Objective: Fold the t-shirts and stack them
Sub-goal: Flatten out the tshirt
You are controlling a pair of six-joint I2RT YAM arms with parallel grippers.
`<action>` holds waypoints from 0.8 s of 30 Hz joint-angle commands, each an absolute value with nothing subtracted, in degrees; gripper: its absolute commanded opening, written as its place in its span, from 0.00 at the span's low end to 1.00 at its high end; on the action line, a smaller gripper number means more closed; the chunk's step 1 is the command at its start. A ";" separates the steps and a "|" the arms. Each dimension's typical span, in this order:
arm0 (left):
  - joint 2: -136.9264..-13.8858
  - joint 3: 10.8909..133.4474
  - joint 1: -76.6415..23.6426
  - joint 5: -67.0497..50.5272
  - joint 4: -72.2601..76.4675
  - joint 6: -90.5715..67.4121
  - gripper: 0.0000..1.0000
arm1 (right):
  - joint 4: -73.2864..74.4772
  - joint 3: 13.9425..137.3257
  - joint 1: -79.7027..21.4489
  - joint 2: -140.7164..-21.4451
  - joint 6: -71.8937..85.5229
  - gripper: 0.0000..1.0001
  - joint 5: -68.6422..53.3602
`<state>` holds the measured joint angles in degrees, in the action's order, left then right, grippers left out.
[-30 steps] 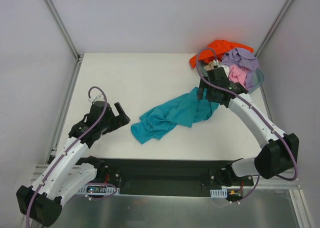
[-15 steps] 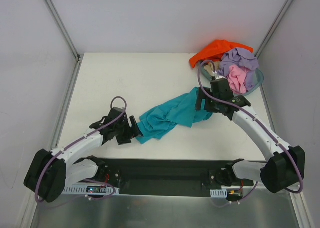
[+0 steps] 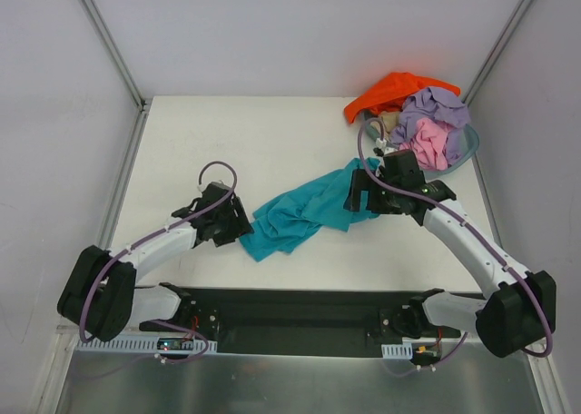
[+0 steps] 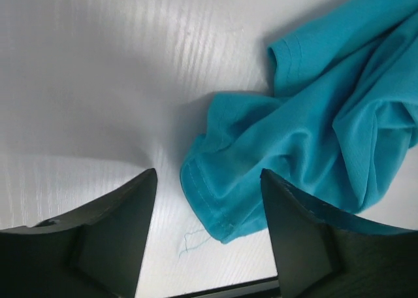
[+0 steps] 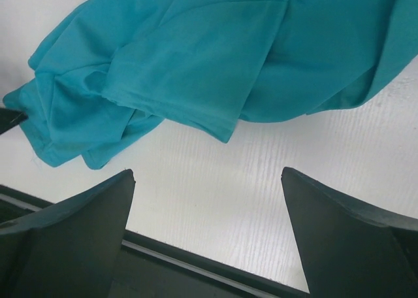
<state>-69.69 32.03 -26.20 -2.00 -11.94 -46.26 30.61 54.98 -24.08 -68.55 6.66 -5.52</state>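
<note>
A crumpled teal t-shirt (image 3: 309, 212) lies stretched across the middle of the white table. My left gripper (image 3: 239, 225) is open at its left end; in the left wrist view the shirt's hemmed corner (image 4: 215, 206) lies between the open fingers (image 4: 117, 226). My right gripper (image 3: 357, 192) is open over the shirt's right end; in the right wrist view the teal cloth (image 5: 196, 56) lies just beyond the fingertips, with bare table between them. Orange (image 3: 390, 91), lavender (image 3: 438, 105), pink (image 3: 428, 142) and beige (image 3: 389, 123) shirts are piled at the back right.
The grey-blue round basin (image 3: 468, 147) holds the piled shirts at the back right corner, the orange one spilling over its far side. Metal frame posts stand at both back corners. The black base rail (image 3: 300, 310) runs along the near edge.
My left arm has swung in from the left until its open gripper reaches the teal shirt's left end. My right gripper has shifted slightly towards the near left over the shirt's right end.
</note>
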 commanded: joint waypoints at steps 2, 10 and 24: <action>-74.87 36.38 -25.84 3.69 -9.76 -46.92 0.43 | 30.14 52.56 -23.91 -67.67 7.03 1.00 -11.07; -81.91 39.46 -25.84 1.58 -8.09 -46.41 0.00 | 27.69 51.06 -23.91 -75.84 10.37 0.94 -12.74; -78.75 36.39 -25.84 1.32 -8.09 -46.32 0.00 | 21.27 53.88 -29.35 -91.40 11.69 0.70 -3.78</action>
